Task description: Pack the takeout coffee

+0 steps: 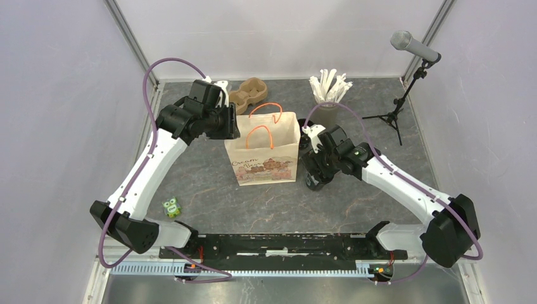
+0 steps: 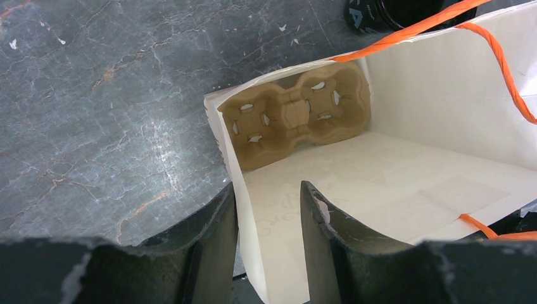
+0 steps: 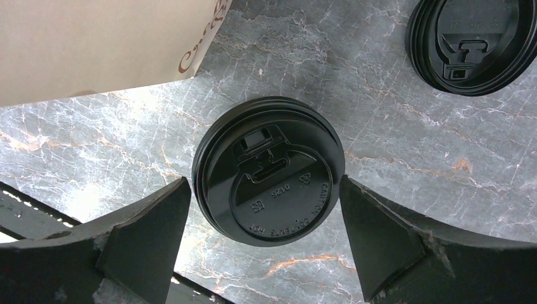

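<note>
Right of the paper bag (image 1: pixel 263 149), down on the bench (image 1: pixel 354 202), stands the takeout coffee (image 3: pixel 269 170), upright with its lid on, squarely between the fingers of the right claw (image 3: pixel 265 189). That claw is spread wide, one finger on each side of the lid with a sliver of daylight at both. It looks lined up for a grasp that has not closed yet.

A second lidded cup (image 3: pixel 472 41) sits just beyond, near but apart, so the far finger has room. The bag's corner is close on the other side, which is the tighter flank.

Over at the bag, the left claw (image 2: pixel 269 190) has its fingers partly apart and straddles the side wall, one finger inside and one outside. It is not visibly pinched on the paper. My read is that it's there to keep the mouth propped open. A pulp carrier (image 2: pixel 294 117) lies at the bottom, both wells free.

The way in looks like up, across and down through the orange handles — those loops and the paper rim are the edges to clear.
</note>
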